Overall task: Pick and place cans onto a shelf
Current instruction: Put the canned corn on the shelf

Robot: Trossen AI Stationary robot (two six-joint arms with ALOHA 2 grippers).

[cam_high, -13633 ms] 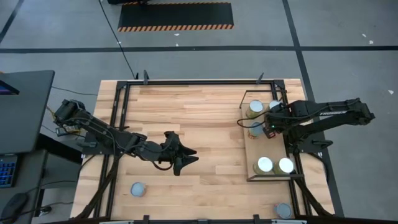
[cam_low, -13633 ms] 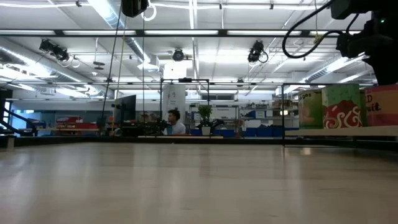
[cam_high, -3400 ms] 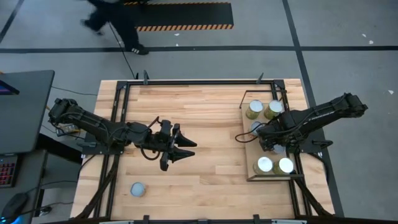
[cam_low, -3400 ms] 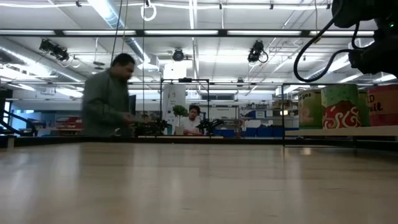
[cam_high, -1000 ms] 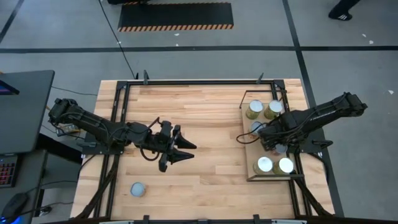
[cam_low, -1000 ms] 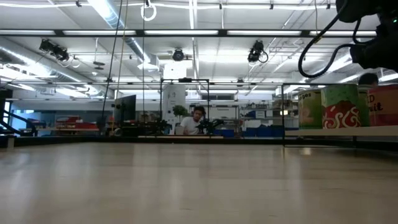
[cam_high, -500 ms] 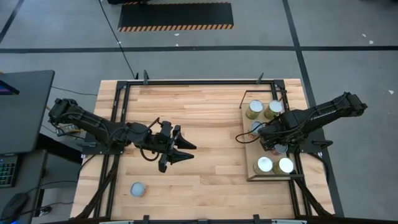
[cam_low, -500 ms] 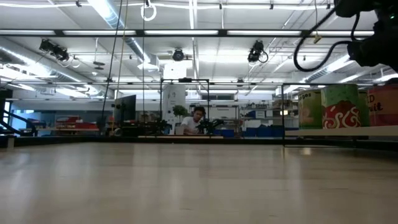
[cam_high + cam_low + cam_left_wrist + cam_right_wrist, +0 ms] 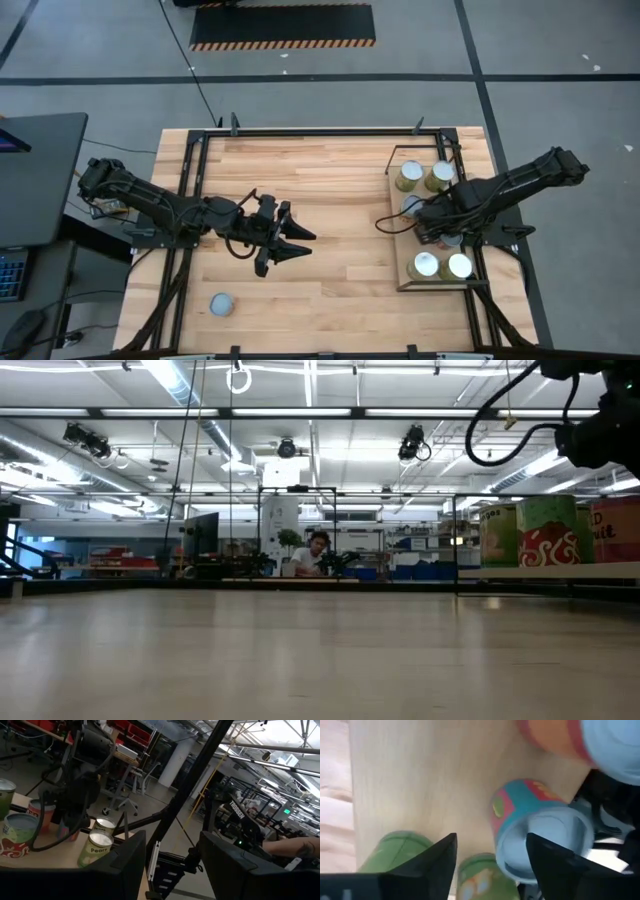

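Handling: the cans are small rigid tins with smooth printed walls and flat shiny tops — judged light to moderate, not fragile, but slick. The sound hold is across the side wall at mid-height, fingers opposite each other; the lid rim gives little purchase.

Right gripper (image 9: 428, 228) hangs over the middle of the shelf (image 9: 405, 272), at the counter's (image 9: 330, 170) right side. In the right wrist view its jaws stand apart with nothing seen between them, and a blue-and-pink can (image 9: 530, 827) lies just ahead of the fingers (image 9: 425, 862), not visibly touched. Two green-labelled cans (image 9: 395, 852) sit beside it, an orange-labelled one (image 9: 545, 740) farther ahead. From above, two cans (image 9: 410, 175) stand beyond the gripper and two (image 9: 427, 265) short of it, all on the shelf.

Left gripper (image 9: 285, 245) waits mid-counter, released and empty. One stray can (image 9: 222, 304) stands on the counter, well apart from this gripper, toward the near edge — judged the next pick.
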